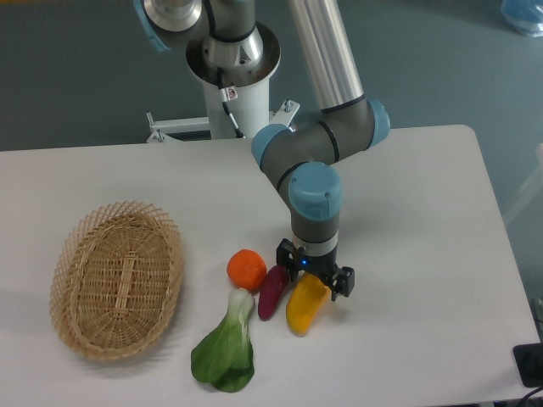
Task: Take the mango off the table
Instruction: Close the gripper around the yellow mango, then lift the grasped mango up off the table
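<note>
Viewing the two-finger gripper (311, 281) over the glossy yellow-orange elongated mango (305, 304), I see its fingers astride the fruit's upper end. Mango lies on the white rectangular table (424, 254) near its front edge, beside a slim purple sweet potato (271, 292).

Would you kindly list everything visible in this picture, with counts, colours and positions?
mango: one, yellow-orange, front centre of the table, directly under the gripper
sweet potato: one, purple, just left of the mango
orange: one, orange, left of the sweet potato
bok choy: one, green leaves with a pale stalk, in front of the orange
basket: one, tan wicker, oval, empty, on the table's left side
table: one, white, fills most of the view
gripper: one, black, lowered onto the mango's upper end; whether the fingers have closed on it cannot be told
arm: one, silver with blue joint caps, reaching down from its base at the table's far edge
</note>
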`<move>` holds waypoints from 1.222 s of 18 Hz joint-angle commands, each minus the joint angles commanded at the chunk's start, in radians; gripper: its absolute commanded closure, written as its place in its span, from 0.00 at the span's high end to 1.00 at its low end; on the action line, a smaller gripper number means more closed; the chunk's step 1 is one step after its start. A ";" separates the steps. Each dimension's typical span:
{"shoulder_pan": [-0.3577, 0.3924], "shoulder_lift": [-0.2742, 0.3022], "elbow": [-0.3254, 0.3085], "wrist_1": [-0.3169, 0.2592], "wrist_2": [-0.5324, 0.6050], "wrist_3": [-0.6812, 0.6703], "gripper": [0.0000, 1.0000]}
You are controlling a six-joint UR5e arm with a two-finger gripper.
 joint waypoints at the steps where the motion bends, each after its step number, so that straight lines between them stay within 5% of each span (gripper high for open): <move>1: 0.000 0.002 0.000 0.000 0.000 0.000 0.60; 8: 0.003 0.028 0.023 0.000 -0.002 -0.002 0.56; 15: 0.017 0.193 0.089 -0.005 -0.130 -0.142 0.56; 22: 0.034 0.313 0.069 -0.018 -0.193 -0.199 0.56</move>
